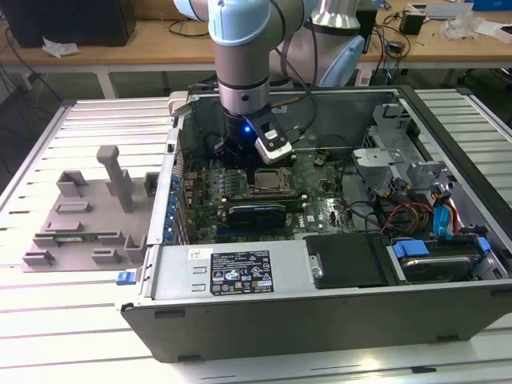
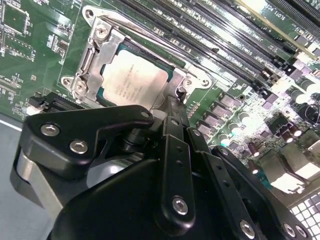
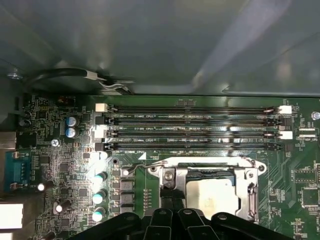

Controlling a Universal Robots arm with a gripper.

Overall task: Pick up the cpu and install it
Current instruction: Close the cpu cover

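Up close, black end effector (image 2: 170, 102), tips pressed together on nothing, at the edge of the socket frame (image 2: 92, 55). Just beside it, one cpu (image 2: 134, 82), seated flat within that frame on the motherboard (image 3: 50, 165). Beyond, four memory slots (image 3: 190, 127). All inside one open case (image 1: 320, 280) on a ribbed metal tabletop (image 1: 48, 336). One grey fixture (image 1: 88, 216) at the exterior view's left, wooden tabletop (image 1: 144, 52) behind.

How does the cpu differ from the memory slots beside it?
The cpu is a flat, silver square; the memory slots are long, narrow, dark strips. The cpu sits alone inside a metal frame; the slots run parallel in a row. Both lie on the green motherboard.
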